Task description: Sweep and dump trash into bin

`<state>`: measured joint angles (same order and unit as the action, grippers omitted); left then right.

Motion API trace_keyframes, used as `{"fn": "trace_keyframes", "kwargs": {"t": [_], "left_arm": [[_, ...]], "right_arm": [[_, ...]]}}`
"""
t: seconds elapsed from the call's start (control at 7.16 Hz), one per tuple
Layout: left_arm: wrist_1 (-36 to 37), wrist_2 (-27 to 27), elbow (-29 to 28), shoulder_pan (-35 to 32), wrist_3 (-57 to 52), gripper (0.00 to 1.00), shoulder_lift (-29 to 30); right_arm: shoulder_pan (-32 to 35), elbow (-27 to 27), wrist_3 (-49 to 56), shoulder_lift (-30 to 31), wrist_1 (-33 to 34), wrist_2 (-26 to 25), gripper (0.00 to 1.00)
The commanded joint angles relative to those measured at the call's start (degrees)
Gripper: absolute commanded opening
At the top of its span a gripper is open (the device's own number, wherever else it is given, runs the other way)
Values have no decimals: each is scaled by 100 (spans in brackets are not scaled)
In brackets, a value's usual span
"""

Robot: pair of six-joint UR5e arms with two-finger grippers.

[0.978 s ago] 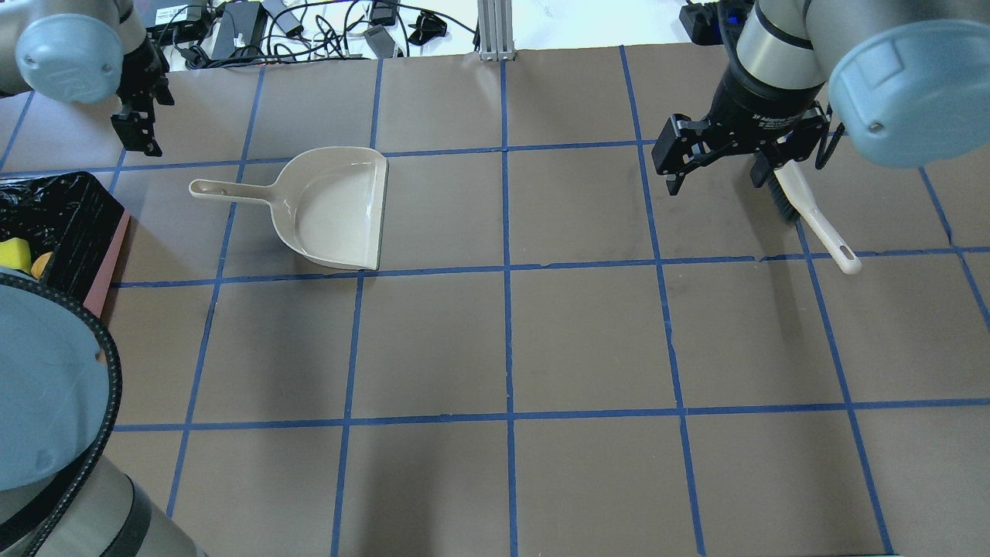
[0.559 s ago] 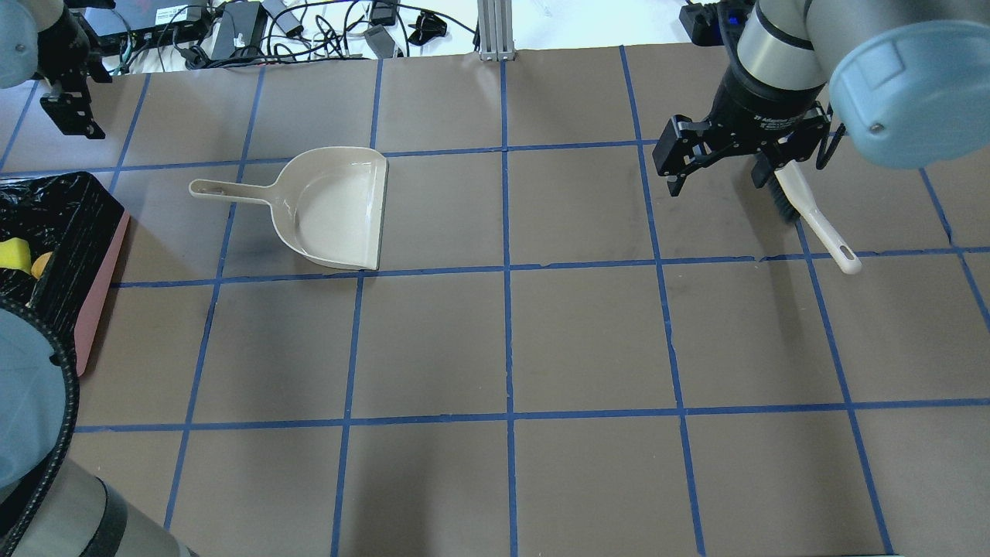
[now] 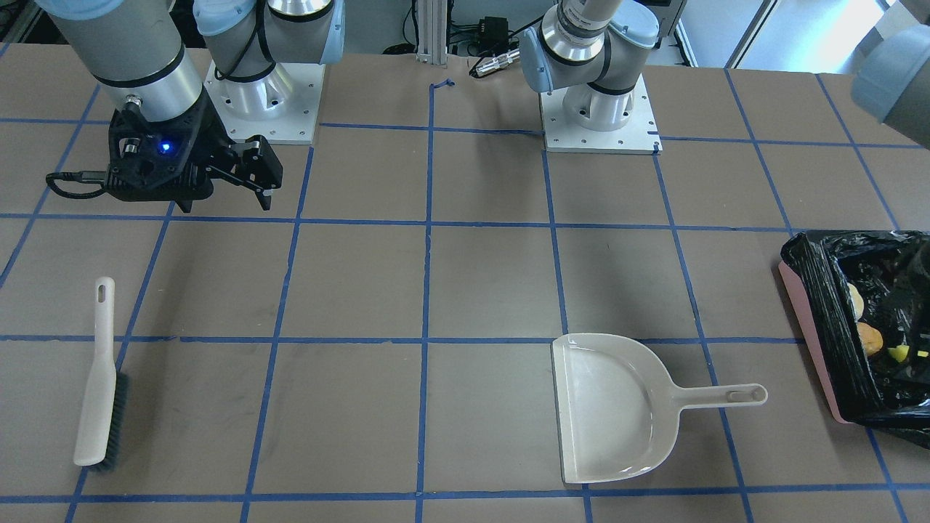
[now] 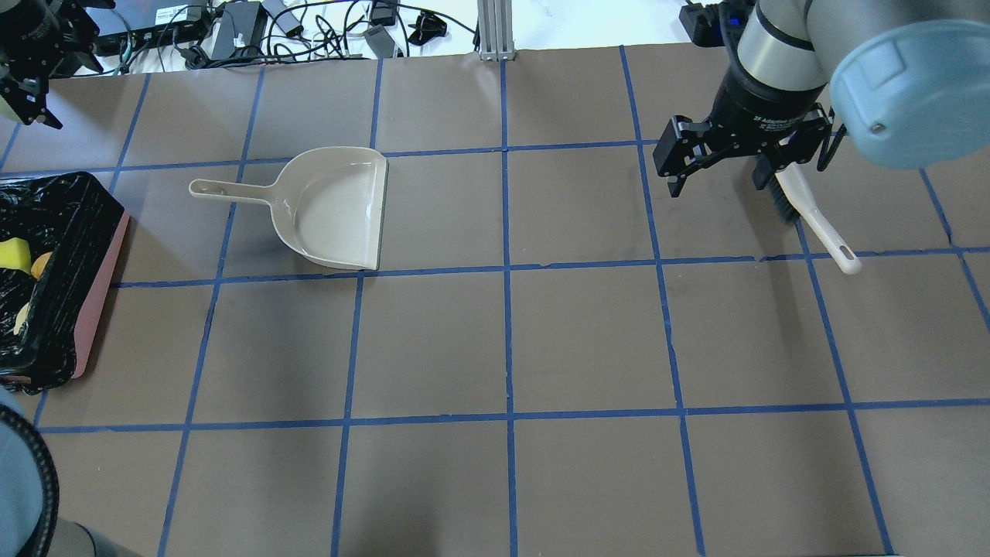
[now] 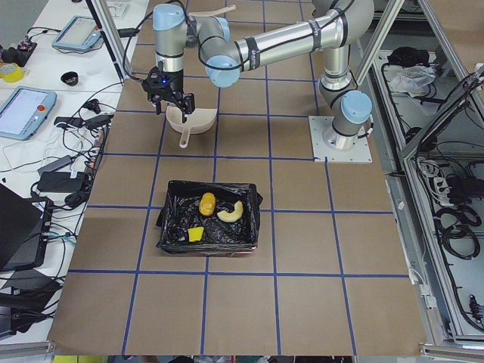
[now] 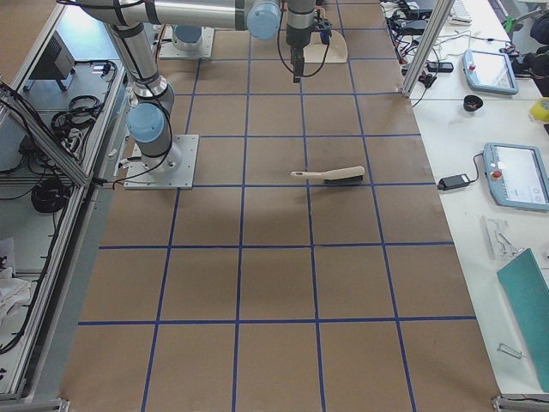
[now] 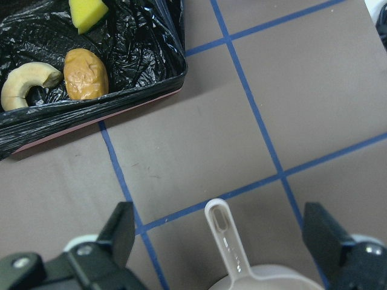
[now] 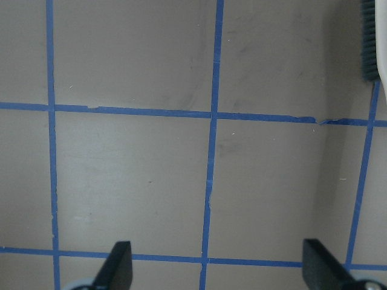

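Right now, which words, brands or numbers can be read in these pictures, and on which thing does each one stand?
No text can be quoted with certainty.
White print above the right end effector: too blurred to read.
Tablet screen on the side table: too small to read.
Dustpan, brush, bin: no marking visible.

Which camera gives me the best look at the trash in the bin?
Left wrist: croissant piece, orange lump and yellow wedge lie close-up in the bin. Exterior left shows all three, small; overhead and front-facing give glimpses.
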<state>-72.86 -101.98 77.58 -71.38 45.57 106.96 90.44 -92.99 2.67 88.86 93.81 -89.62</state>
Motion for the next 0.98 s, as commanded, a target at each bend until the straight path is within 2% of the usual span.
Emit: {"fn": "trace_keyframes", "kwargs": {"t": [0.0, 0.28, 0.42, 0.56, 0.7, 0.84], "left_arm": [[-97, 212, 607, -340, -987, 100, -673], [-648, 284, 882, -857, -1173, 100, -1192], [-746, 632, 934, -938, -1469, 100, -1325], [-756, 992, 944, -974, -2672, 100, -1474], [-765, 1292, 996, -1061, -3215, 100, -1511], [-756, 1277, 1083, -1219, -3830, 100, -1546]], "right_arm": [[0, 0, -4, 9, 6, -3, 100], [0, 9, -4, 44, -3, -11, 100], [0, 9, -4, 62, 5, -11, 100], [0, 9, -13, 62, 6, -11, 100], [0, 0, -4, 62, -3, -11, 100], [0, 0, -21, 62, -3, -11, 100]]}}
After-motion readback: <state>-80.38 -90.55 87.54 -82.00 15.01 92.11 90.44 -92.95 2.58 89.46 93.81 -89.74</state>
